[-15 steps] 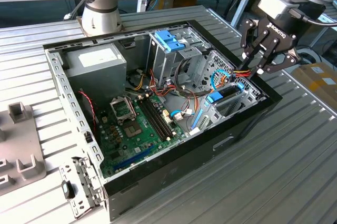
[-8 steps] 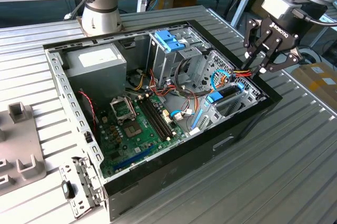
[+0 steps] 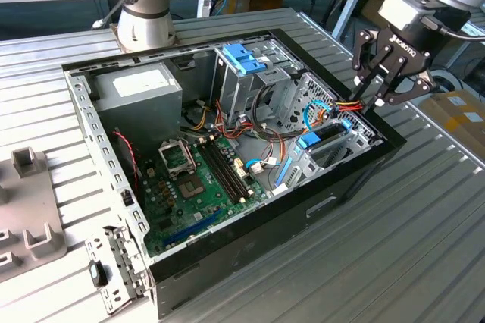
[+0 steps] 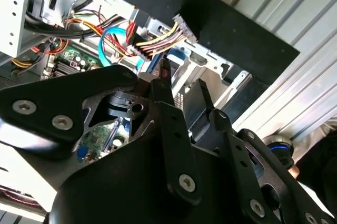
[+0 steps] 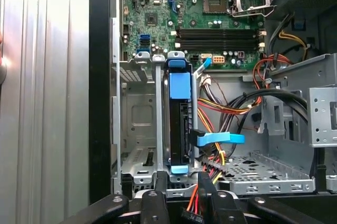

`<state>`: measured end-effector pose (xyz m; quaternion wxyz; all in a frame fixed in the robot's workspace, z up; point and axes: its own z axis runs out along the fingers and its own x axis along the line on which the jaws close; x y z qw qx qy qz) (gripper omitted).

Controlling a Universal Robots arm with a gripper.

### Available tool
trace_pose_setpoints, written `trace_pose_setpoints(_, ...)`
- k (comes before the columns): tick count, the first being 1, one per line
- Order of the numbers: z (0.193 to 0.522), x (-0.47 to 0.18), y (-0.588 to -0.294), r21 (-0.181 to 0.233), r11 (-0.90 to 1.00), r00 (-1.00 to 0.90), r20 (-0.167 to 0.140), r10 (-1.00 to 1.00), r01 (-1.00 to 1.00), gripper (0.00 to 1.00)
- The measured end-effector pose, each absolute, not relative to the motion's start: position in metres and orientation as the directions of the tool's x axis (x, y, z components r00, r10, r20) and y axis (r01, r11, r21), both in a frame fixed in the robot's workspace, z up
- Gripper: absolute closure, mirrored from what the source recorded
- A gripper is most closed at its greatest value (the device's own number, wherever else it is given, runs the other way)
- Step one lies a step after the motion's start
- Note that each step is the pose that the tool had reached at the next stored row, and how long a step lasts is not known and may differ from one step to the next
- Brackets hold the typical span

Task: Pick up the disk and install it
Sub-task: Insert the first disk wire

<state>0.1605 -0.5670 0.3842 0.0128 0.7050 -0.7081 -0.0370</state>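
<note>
Disk (image 5: 179,124) upright in bay, cables (image 5: 221,111) beside, end effector (image 3: 377,100) spread above.

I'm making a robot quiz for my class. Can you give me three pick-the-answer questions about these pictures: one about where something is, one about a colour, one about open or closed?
1. Where is the disk?
A) flat on the table
B) standing on edge in a metal bay inside the computer case
C) between the gripper's fingers

2. What colour is the disk's plastic frame?
A) red
B) green
C) blue

3. How is the computer case?
A) open, motherboard showing
B) closed with a lid
C) packed in a box

Answers: 1 B, the first wrist view shows it upright in the bay. 2 C, blue plastic edges it. 3 A, the motherboard lies bare in the exterior view.
</note>
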Motion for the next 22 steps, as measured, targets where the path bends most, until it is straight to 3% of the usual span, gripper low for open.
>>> trace_pose_setpoints(22,0.376,0.183,-0.563,0.071,-0.075,0.072,-0.034,-0.997,-0.995,0.63)
